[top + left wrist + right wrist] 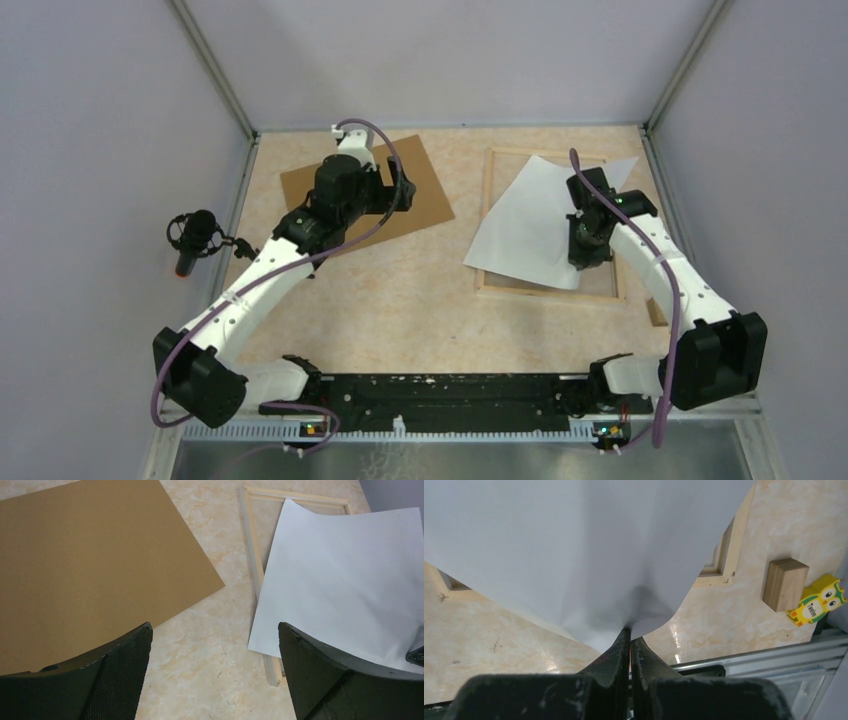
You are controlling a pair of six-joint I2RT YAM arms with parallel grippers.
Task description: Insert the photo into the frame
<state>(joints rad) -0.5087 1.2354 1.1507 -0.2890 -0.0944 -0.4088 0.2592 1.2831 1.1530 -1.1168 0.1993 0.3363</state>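
The photo (530, 225) shows its plain white back and lies skewed over the frame (545, 294), a pale wooden rectangle flat on the table at the right. One corner of the photo overhangs the frame's left strip (252, 555). My right gripper (629, 630) is shut on the photo's (574, 545) near edge, which curls up between the fingers. In the top view that gripper (584, 260) sits over the frame's near right part. My left gripper (215, 627) is open and holds nothing. It hovers over the right part of the brown backing board (75, 565).
The brown backing board (420, 175) lies at the back left under my left arm. A small wooden block (785, 583) and a yellow owl toy (819, 600) sit near the table's right edge, beside the frame (734, 540). A microphone (195, 235) stands by the left wall.
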